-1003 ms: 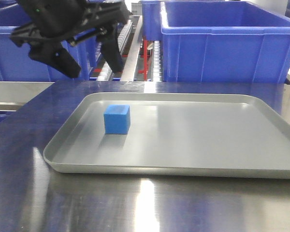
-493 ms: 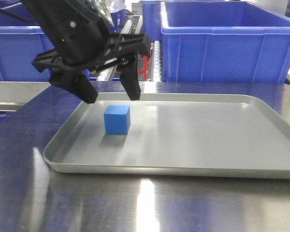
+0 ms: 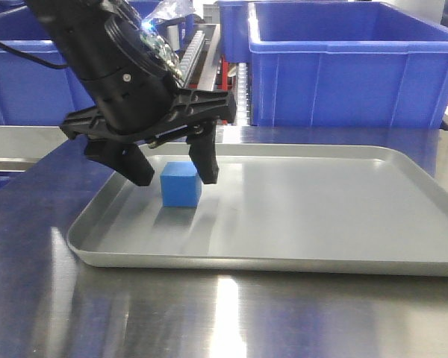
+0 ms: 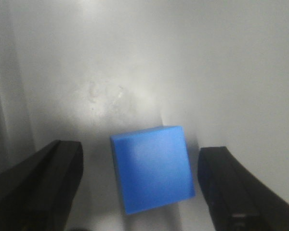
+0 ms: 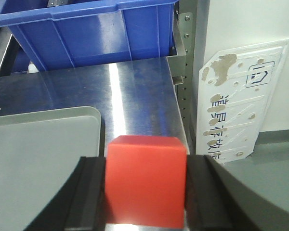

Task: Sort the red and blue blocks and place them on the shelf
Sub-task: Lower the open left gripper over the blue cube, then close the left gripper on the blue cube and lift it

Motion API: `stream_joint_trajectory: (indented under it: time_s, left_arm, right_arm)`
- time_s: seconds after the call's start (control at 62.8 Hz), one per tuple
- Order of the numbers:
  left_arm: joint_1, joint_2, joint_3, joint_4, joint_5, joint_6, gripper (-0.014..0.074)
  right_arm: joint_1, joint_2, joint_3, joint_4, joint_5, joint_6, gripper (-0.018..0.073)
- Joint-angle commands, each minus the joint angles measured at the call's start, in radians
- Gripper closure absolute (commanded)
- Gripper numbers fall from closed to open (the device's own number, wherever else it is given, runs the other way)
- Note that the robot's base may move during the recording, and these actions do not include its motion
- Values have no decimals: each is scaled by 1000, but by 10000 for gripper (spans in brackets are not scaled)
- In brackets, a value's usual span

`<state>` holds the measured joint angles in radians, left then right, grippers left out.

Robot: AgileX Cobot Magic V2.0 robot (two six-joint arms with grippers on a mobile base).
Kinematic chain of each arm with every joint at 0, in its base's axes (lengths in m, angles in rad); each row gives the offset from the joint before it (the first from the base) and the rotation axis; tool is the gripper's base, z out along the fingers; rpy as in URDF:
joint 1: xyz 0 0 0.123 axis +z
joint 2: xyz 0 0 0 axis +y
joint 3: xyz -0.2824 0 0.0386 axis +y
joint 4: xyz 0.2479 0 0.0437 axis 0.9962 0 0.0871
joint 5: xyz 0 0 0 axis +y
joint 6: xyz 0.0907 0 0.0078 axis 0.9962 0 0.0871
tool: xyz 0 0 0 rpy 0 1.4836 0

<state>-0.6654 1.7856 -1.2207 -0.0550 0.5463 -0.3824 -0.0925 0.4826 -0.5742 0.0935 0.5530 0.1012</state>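
Near tray's left edge, left gripper fingers stand spread, flanking blue block without touching; right gripper fingers pinch red block over bench.

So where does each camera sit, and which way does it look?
Front view: low by the steel tabletop, facing the shallow grey tray and dark-blue plastic crates; shows the left gripper, open.
Left wrist view: on that arm, looking down at the small light-blue cube between its black fingers.
Right wrist view: behind the right gripper, shut on a bright red cube, facing the tabletop.
Shared: front and left wrist views both show the light-blue cube.
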Motion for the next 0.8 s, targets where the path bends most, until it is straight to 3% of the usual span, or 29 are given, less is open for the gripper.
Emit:
stream_joint_trajectory:
  time_s: [0.0,0.462,0.652,0.78]
  left_arm:
    - [-10,-28,-40,-9,-51,-11,51]
    - [-10,7,-64,-9,-30,-13,69]
    - [-10,7,-64,-9,8,-13,164]
    - [-10,2,-64,-9,15,-13,279]
  right_arm:
    - [-7,2,-29,-9,-77,-8,503]
    - [-7,2,-29,-9,-77,-8,503]
    - [-7,2,-29,-9,-77,-8,503]
    - [-7,2,-29,-9,-77,-8,503]
